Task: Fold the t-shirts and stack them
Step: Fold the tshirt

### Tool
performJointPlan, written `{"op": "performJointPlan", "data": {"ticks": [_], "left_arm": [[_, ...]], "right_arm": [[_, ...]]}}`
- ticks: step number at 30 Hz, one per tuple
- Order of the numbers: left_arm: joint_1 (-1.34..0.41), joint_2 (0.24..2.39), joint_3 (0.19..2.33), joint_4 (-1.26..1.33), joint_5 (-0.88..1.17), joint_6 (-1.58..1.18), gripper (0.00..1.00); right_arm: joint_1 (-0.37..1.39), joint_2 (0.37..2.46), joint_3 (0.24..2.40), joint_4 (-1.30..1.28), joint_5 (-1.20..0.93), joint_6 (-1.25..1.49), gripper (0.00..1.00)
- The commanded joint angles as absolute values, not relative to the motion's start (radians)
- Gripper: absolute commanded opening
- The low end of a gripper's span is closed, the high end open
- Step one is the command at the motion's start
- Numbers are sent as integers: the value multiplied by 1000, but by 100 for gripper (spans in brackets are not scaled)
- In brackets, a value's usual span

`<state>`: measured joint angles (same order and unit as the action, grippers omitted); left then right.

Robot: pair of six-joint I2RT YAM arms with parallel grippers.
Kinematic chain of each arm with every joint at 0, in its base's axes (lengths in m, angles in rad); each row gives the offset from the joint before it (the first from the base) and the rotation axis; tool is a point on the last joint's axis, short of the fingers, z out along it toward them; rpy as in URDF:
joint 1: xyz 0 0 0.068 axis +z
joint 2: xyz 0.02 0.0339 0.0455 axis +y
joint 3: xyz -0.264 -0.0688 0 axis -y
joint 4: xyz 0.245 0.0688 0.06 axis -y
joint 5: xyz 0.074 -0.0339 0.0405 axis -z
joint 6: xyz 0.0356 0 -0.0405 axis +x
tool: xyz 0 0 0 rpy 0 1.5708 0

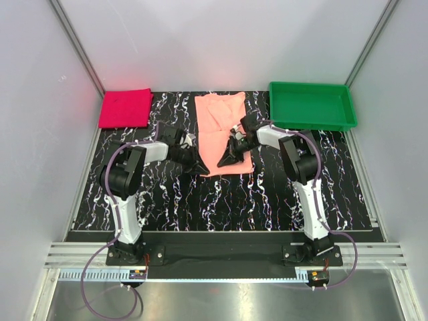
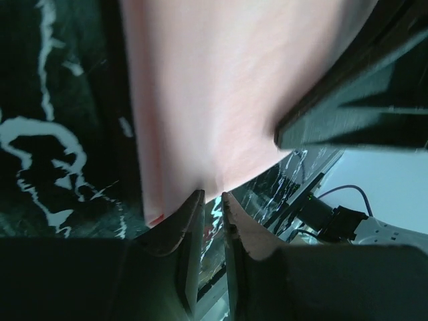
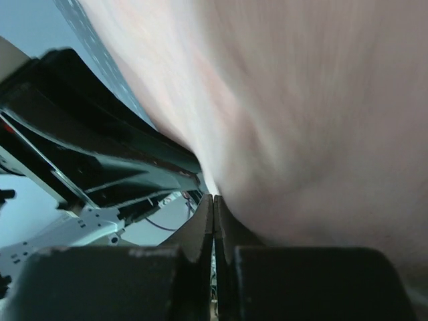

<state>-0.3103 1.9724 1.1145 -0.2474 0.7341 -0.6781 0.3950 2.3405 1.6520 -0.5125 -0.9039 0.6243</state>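
Left tool (image 2: 212, 197) and right tool (image 3: 214, 200) meet the salmon shirt (image 2: 214, 93) at its near edge.
Left wrist: jaws narrow, tips at the hem, grip unclear. Right wrist: jaws closed on bunched cloth. Top: salmon shirt lies mid-bench (image 1: 200, 200); magenta shirt (image 1: 125, 108) sits folded at the far-left corner.

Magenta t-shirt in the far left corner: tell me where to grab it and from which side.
Grip the magenta t-shirt along its near edge, probably towards the right-hand corner, coming in low from the arms' side. It lies folded in a flat rectangle, so only an edge offers a pinch, and its left side sits close to the wall, leaving little room there.
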Motion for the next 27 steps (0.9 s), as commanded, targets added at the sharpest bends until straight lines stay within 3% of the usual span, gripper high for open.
{"op": "performJointPlan", "data": {"ticks": [1,19,27], "left_arm": [[-302,1979,1092,-222,727,-652,22],[-291,2003,1009,-233,680,-604,21],[-296,1913,1009,-271,710,-595,23]], "right_arm": [[391,2261,1570,-506,-939,585,0],[164,2097,1183,-482,-796,483,0],[129,1950,1042,-506,-720,457,1]]}}
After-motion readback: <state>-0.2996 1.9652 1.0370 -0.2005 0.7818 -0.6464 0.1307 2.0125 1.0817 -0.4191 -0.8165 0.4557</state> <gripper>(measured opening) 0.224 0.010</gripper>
